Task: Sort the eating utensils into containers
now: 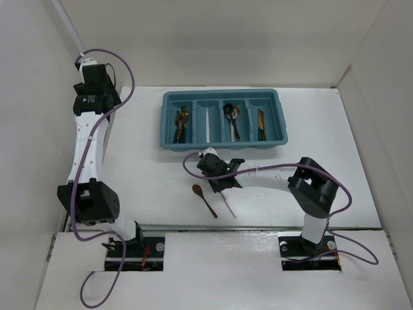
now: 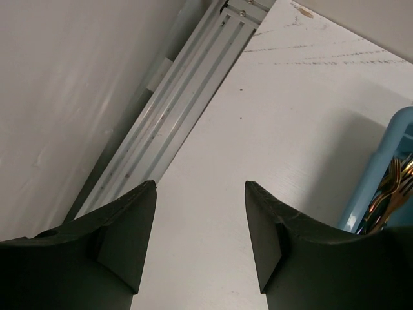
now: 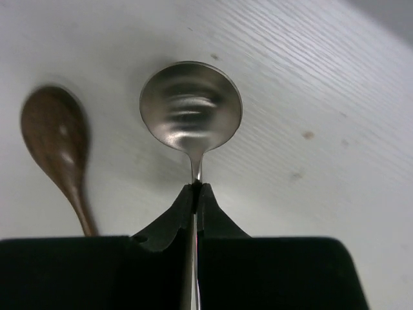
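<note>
1. The left pincer (image 2: 200,187) hangs over the far-left corner of the desk (image 1: 148,174). Its two black fingers (image 2: 129,232) are spread wide, with only bare desk between them. It holds nothing, and the left end of the tray shows just to its right in the left wrist view.
2. The teal-blue tray (image 1: 219,93) lies along the far edge of the desk, about midway across, its four slots side by side.
   - The leftmost slot holds copper forks (image 1: 181,123), their tines plain in the left wrist view.
   - The second slot holds thin white chopsticks (image 1: 207,126) lying lengthwise.
   - The third slot holds dark spoons (image 1: 233,119), bowls toward the far edge.
   - The rightmost slot holds a copper piece (image 1: 261,124), too small to name its kind.
3. A brown spoon (image 1: 204,199) lies loose on the desk, nearer the near edge than the tray and about midway across. Its bowl points toward the far edge, and no pincer touches it.
4. Just to its right, the right pincer (image 3: 195,188) is clamped narrow on the neck of a silver spoon (image 3: 191,106), right below the bowl.
   - The bowl faces up and sticks out beyond the fingertips.
   - The handle runs back between the fingers toward the near edge.
   - It cannot be told whether the bowl touches the desk or hangs just above it.
   - The silver spoon is near the brown spoon but apart from it, and well short of the tray.
</note>
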Controlling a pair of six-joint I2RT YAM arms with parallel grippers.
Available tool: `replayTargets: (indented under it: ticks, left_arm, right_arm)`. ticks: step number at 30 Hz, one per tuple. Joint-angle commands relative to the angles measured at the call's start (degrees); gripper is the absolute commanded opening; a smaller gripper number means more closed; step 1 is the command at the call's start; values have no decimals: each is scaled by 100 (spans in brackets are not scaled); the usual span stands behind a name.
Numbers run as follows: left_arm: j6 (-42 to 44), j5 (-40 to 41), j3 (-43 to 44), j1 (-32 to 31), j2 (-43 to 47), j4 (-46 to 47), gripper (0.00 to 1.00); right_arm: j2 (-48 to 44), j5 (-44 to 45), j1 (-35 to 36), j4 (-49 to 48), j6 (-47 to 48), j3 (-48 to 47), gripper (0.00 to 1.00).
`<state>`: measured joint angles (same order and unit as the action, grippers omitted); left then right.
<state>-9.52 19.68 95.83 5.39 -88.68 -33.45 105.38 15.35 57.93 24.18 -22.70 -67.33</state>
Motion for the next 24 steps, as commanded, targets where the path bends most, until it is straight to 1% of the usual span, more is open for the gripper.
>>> replayTargets:
  ticks: [1, 2, 5, 6, 8, 10, 11, 12, 13, 14, 15, 16, 18, 19, 21, 24]
  left_arm:
    - [-59, -26, -12, 50, 299, 137, 54]
    - [-59, -26, -12, 50, 299, 137, 54]
    - [-59, 35, -64, 103, 299, 137, 53]
    - [-59, 36, -65, 103, 299, 137, 53]
    - [-59, 88, -65, 103, 299, 137, 53]
    - [-59, 141, -117, 103, 299, 137, 53]
    - [-59, 141, -117, 103, 299, 137, 53]
    - [-59, 193, -117, 103, 299, 137, 51]
    - [-59, 194, -117, 103, 299, 137, 51]
    - [-59, 255, -117, 103, 299, 137, 51]
    - [-59, 255, -117, 103, 299, 137, 51]
    - [-59, 316, -117, 103, 299, 137, 51]
    - [3, 448, -65, 103, 238, 85, 51]
    - [3, 449, -65, 103, 238, 84, 51]
    - [55, 606, -12, 156, 167, 84, 51]
    - [55, 607, -12, 208, 54, 32, 51]
  right_arm:
    - [-781, 634, 60, 894, 37, -358, 0]
    - [-1157, 731, 60, 1008, 177, -516, 0]
    - [-1773, 1003, 60, 1097, 641, -1176, 0]
    - [-1854, 1074, 60, 1097, 774, -1334, 0]
    - [-1916, 1241, -176, 905, 1012, -1843, 0]
    - [-1916, 1303, -711, 668, 1398, -2116, 0]
    - [-1821, 1303, -931, 258, 1539, -2265, 0]
    - [-1646, 1243, -1385, -208, 1758, -2397, 0]
    - [-1522, 1172, -1390, -212, 1856, -2399, 0]
    - [-1373, 1102, -1799, -439, 1935, -2564, 0]
    - [-1206, 1023, -1968, -772, 1997, -2705, 0]
    - [-787, 953, -2109, -862, 2119, -2872, 0]
    - [-328, 829, -2399, -932, 2173, -3432, 0]
    - [110, 829, -2470, -933, 2225, -3601, 0]
    - [490, 698, -2672, -933, 2226, -4013, 0]
    - [1071, 644, -2831, -1003, 2226, -4226, 0]
